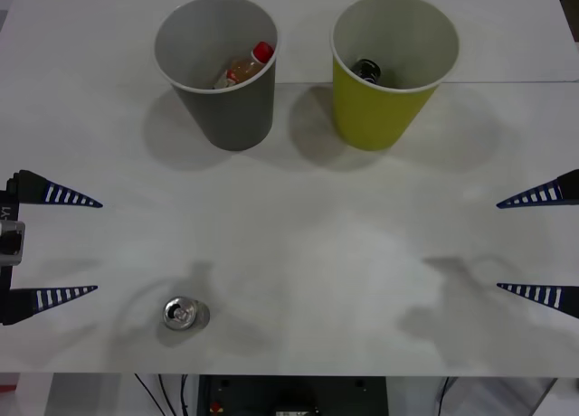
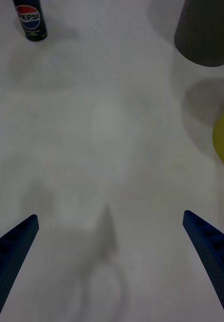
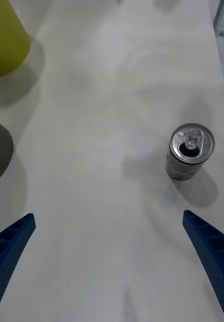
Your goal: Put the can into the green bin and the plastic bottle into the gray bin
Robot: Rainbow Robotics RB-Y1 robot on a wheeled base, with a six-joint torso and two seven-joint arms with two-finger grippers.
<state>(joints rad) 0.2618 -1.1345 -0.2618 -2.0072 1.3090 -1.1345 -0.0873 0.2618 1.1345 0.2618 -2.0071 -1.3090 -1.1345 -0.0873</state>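
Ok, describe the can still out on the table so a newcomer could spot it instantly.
Start at the white table, near edge, toward the robot's left. The can stands upright there, alone, well short of the gray bin. It is small, with a shiny silver pull-tab top.

1. Table [image 1: 298, 253]: gray bin [image 1: 222, 99] at 11 o'clock, green bin [image 1: 384, 95] at 1, side by side, apart.
2. Bottle [image 1: 246, 66] in gray bin.
3. Dark can [image 1: 366, 70] in green bin.
4. Can [image 1: 184, 314] upright at 7, near front edge.

Plastic bottle [image 1: 246, 67] lower half hidden by gray bin [image 1: 222, 108] wall (dark can [image 1: 366, 70] likewise, green bin [image 1: 384, 104]).
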